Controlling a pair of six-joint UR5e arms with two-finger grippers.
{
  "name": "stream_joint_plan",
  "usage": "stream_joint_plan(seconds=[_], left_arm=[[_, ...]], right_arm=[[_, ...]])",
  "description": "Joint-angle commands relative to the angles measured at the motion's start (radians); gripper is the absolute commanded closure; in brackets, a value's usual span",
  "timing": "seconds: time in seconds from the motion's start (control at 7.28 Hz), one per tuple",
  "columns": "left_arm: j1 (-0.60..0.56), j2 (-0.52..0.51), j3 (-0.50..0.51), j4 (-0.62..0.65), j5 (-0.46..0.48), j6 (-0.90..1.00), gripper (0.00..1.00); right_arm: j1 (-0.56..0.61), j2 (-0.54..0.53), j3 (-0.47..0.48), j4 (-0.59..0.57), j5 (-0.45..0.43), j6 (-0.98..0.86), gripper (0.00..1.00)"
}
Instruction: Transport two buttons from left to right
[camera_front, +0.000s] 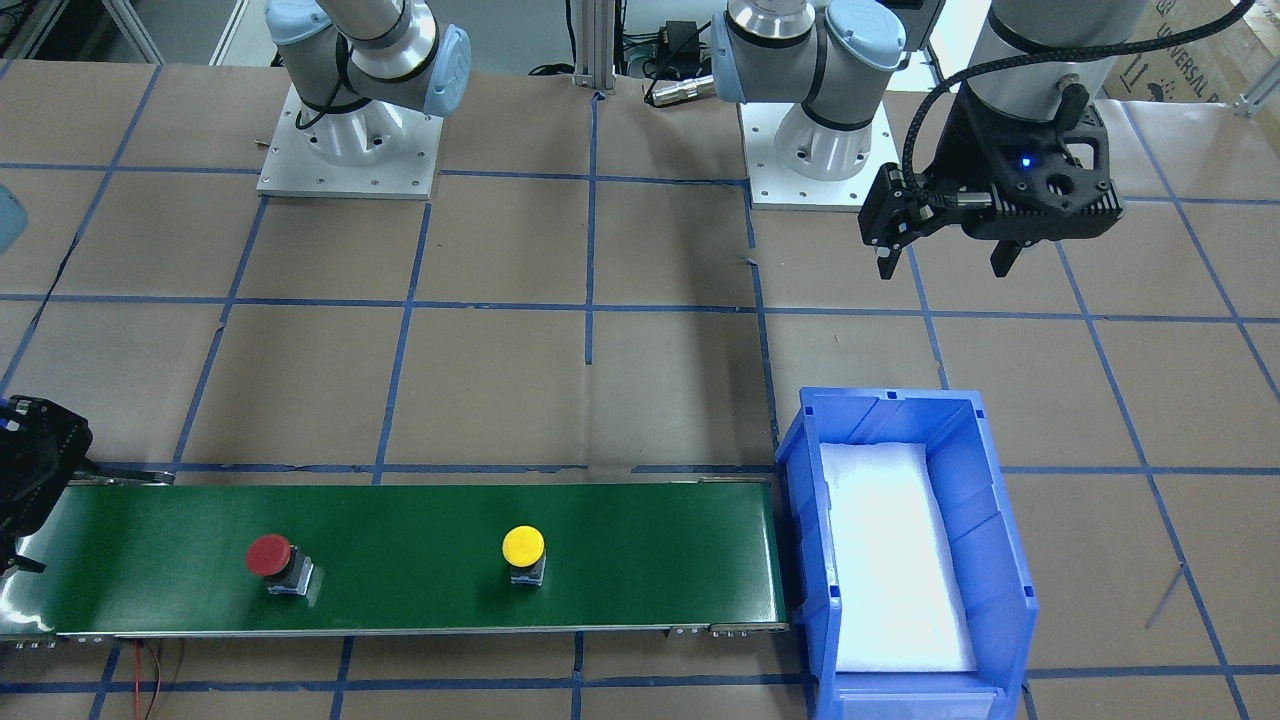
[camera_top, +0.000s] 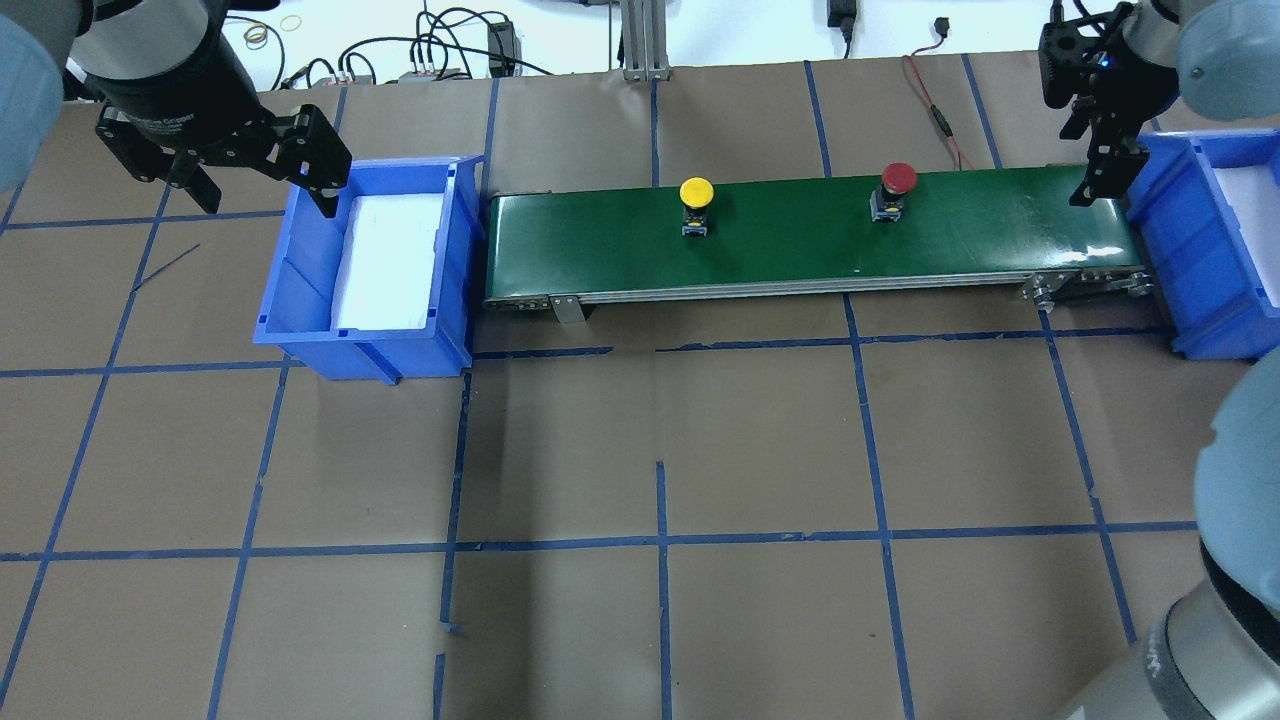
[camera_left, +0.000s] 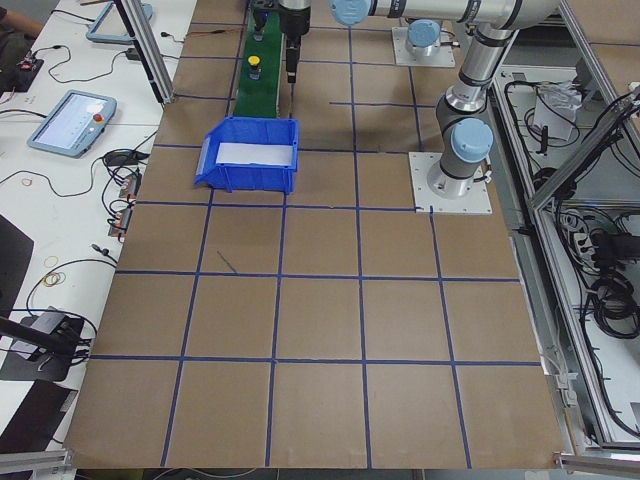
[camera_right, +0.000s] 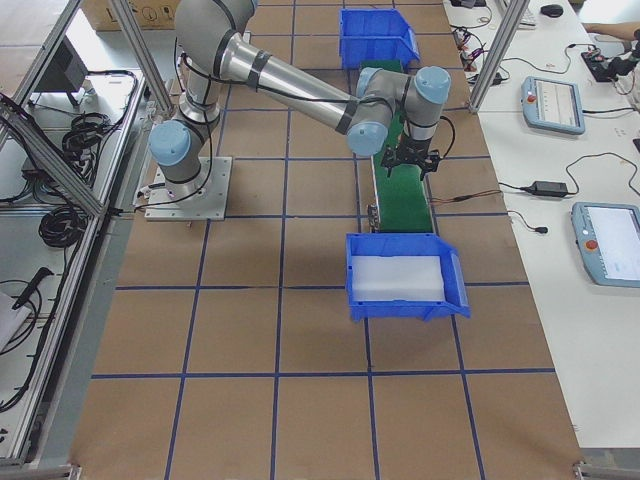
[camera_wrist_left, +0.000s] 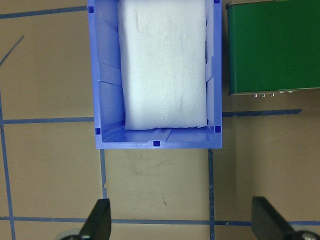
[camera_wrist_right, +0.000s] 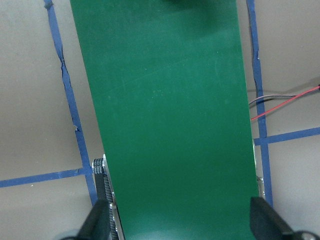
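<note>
Red button (camera_top: 897, 180) and yellow button (camera_top: 696, 192) stand upright on the green belt (camera_top: 800, 250), well apart, red further right. Left gripper (camera_front: 945, 268) and right gripper (camera_wrist_right: 180, 222) have fingers spread, both empty. The buttons seem light and rigid; I would grip the body under the cap.

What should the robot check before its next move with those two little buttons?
1. Red-capped push-button sits on green conveyor belt: ok.
2. Yellow-capped push-button sits on belt: ok.
3. Right gripper open and empty: ok.
4. Right gripper above a button: not ok, only bare belt beneath.
5. Right-hand blue plastic bin free to receive: ok, only white foam inside.
</note>
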Motion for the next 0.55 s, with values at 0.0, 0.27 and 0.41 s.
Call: stream_joint_plan(seconds=[0.0,0.27,0.41], left_arm=[[0.001,0.0,0.0,0.001,0.0,0.0,0.0],[0.001,0.0,0.0,0.001,0.0,0.0,0.0],[0.001,0.0,0.0,0.001,0.0,0.0,0.0]], right_arm=[[0.0,0.001,0.0,0.0,0.0,0.0,0.0],[0.0,0.003,0.0,-0.002,0.0,-0.014,0.0],[0.0,0.004,0.0,-0.002,0.0,-0.014,0.0]])
